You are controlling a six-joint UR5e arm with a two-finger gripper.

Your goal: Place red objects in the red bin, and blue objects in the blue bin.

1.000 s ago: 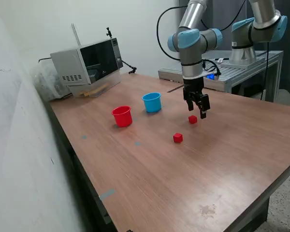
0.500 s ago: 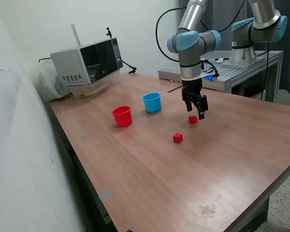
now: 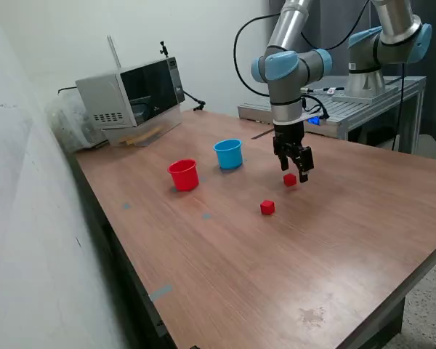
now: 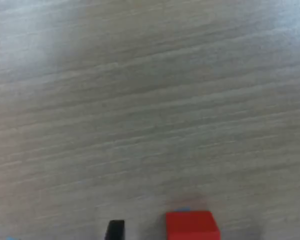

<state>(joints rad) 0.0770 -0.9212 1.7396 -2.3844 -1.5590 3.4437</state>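
Note:
My gripper (image 3: 296, 170) is open and hangs just above one red cube (image 3: 290, 179) on the wooden table (image 3: 334, 240). In the wrist view that cube (image 4: 192, 226) lies between my spread fingertips (image 4: 115, 230), apart from them. A second red cube (image 3: 267, 207) lies nearer the table's front. The red cup (image 3: 183, 174) and the light blue cup (image 3: 228, 153) stand upright side by side, to the exterior view's left of my gripper. No dark blue cubes show.
A microwave-like box (image 3: 131, 91) stands at the table's back corner on the exterior view's left. A second robot arm (image 3: 392, 43) and a metal bench (image 3: 356, 109) stand behind the table. A wall runs along the exterior view's left.
My gripper has barely moved over the red cube. The cubes and cups have not moved.

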